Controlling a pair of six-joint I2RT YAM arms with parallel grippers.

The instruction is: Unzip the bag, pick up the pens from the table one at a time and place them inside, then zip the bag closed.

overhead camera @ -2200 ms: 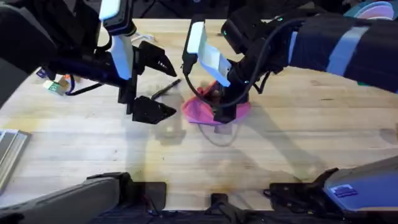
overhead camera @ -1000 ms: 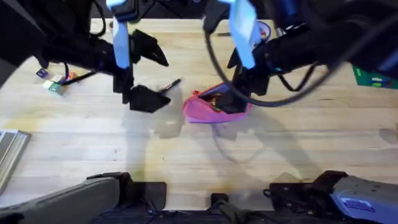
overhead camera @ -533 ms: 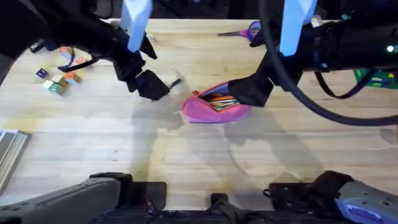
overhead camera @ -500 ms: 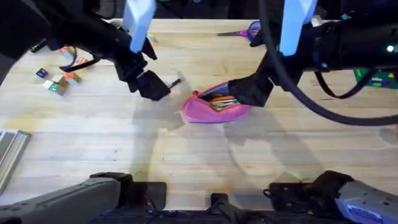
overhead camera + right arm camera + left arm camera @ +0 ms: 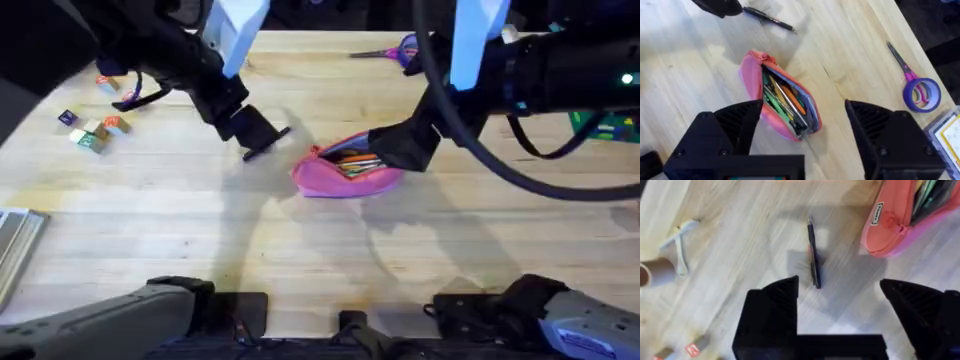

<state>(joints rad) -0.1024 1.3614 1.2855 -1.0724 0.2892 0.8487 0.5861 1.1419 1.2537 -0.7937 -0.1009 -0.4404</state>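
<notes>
Pink bag (image 5: 345, 172) lies unzipped, part-filled; left end effector (image 5: 840, 297), spread above last pen (image 5: 813, 255), must descend and pinch; right end effector (image 5: 802, 122) spread.

Scissors (image 5: 390, 50): purple-handled, lying flat at the far side of the desk (image 5: 150, 240) — blades closed, pointing away from the ring handles; also seen from the right wrist (image 5: 916, 80).
Small blocks (image 5: 95, 128): a loose cluster at the far left, with orange, green, pale and blue pieces; a blue one lies a little apart.
Clear box (image 5: 946, 131): a corner at the frame edge, just beside the scissor handles.
Grey tray (image 5: 14, 240): at the left edge, partly cut off.
Cardboard tube (image 5: 651, 274): on its side — a white strip-like item (image 5: 679, 245) lies next to it.
Green item (image 5: 598, 120): at the right edge, too small to identify.
</notes>
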